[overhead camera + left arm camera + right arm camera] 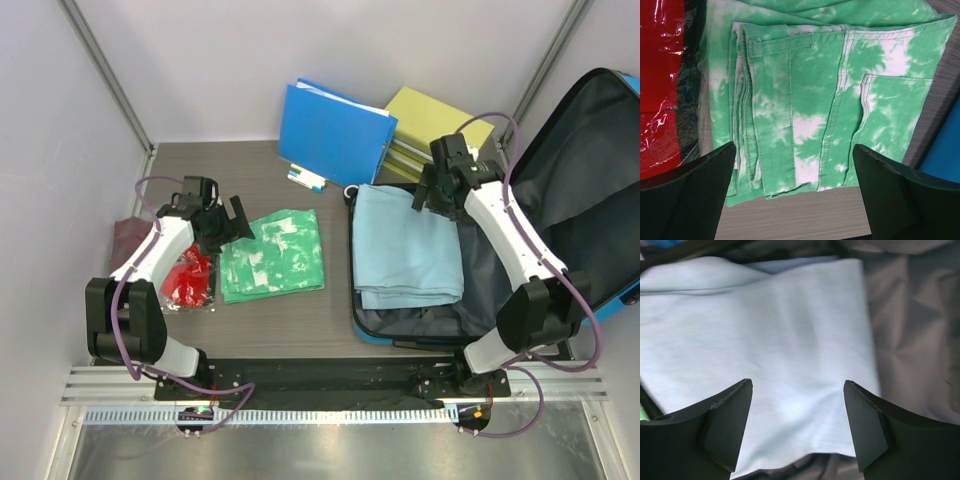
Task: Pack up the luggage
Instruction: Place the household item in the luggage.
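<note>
The luggage [590, 150] lies open for loading, my right fingers [725, 425] wide and empty over its blue cloth [405, 245], left fingers [695, 190] likewise above the green garment [840, 100].

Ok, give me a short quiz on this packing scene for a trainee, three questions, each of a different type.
1. True or false: the light blue folded cloth lies inside the open luggage.
2. Multiple choice: what lies on the table right under the left gripper? A) the green-and-white garment B) a blue folder C) a yellow box
3. Fill in the gap: the left gripper and the right gripper both have their jaws ___, with nothing held between them.

Key: 1 true; 2 A; 3 open.
</note>
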### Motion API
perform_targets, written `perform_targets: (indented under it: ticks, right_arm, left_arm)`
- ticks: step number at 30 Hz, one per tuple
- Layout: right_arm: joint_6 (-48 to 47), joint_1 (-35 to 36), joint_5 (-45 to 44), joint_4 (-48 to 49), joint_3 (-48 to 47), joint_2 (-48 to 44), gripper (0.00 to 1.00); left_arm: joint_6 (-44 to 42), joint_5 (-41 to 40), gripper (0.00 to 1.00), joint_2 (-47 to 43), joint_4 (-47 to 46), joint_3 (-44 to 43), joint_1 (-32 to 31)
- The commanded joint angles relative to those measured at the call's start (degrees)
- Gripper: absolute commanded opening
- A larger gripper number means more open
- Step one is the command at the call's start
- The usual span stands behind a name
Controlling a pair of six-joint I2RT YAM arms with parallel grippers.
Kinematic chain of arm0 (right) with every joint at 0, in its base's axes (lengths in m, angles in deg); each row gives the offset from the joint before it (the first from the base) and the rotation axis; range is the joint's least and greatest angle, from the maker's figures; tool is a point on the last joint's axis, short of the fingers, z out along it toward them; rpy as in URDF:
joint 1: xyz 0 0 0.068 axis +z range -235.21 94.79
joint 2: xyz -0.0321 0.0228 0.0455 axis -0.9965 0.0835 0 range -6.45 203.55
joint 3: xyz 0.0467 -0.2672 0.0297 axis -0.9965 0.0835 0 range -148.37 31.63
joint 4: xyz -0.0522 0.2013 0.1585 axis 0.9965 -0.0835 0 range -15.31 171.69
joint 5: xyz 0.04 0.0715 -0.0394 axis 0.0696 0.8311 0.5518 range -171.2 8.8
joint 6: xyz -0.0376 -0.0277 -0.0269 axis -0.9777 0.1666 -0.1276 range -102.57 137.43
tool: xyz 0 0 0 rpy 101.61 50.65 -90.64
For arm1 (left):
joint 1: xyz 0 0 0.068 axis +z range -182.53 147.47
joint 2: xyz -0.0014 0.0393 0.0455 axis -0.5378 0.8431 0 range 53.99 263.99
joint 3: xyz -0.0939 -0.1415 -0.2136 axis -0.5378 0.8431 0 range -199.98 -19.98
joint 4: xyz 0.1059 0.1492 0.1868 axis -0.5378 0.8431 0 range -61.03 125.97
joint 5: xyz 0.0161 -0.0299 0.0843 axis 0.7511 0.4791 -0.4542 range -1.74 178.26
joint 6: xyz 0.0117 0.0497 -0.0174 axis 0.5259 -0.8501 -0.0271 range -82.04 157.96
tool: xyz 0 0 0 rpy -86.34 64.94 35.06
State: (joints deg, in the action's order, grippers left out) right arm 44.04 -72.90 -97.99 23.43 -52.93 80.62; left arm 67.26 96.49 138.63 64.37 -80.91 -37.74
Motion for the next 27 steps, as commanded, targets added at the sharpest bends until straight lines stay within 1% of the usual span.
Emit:
perform_targets:
  ticks: [1, 5, 6, 8, 10, 16, 22, 26, 27]
  right_arm:
    - [-2.26, 3.93, 8.8, 10.35, -4.64, 5.11, 0.79]
    - [-4.37, 7.71, 6.18, 11.15, -10.8, 12.41, 0.79]
    - [-4.37, 8.07, 4.77, 11.15, -11.85, 15.3, 0.79]
    - [-3.67, 9.12, 1.61, 11.06, -14.58, 18.12, 0.79]
    - [-3.58, 9.48, 0.54, 11.06, -15.99, 22.07, 0.79]
    - [-4.46, 12.2, 1.06, 12.56, -14.77, 31.22, 0.78]
    - [-2.8, 16.77, 0.19, 14.4, -8.18, 30.8, 0.77]
    - [-2.62, 16.78, -1.13, 12.92, -9.39, 27.73, 0.78]
    - [-2.79, 16.86, -1.92, 11.95, -11.75, 27.11, 0.79]
  left_arm:
    - [-1.09, 0.82, 1.0, -1.32, -0.77, -0.68, 0.2]
    - [-1.09, 0.65, 1.0, -1.58, -0.24, -0.95, 0.2]
    - [-1.09, 0.47, 1.0, -1.67, 0.11, -1.04, 0.2]
    - [-1.17, 0.56, 1.0, -2.02, 0.72, -1.39, 0.12]
    - [-1.35, 0.39, 1.0, -2.46, 0.81, -1.3, 0.2]
    - [-1.09, 0.65, 1.0, -3.08, 1.08, -0.42, 0.2]
    - [-1.09, 0.3, 1.0, -3.61, 1.08, 0.46, 0.2]
    - [-1.7, 0.47, 1.0, -2.99, 1.34, 0.28, 0.2]
    - [-2.14, 0.39, 1.0, -2.9, 1.34, 0.28, 0.2]
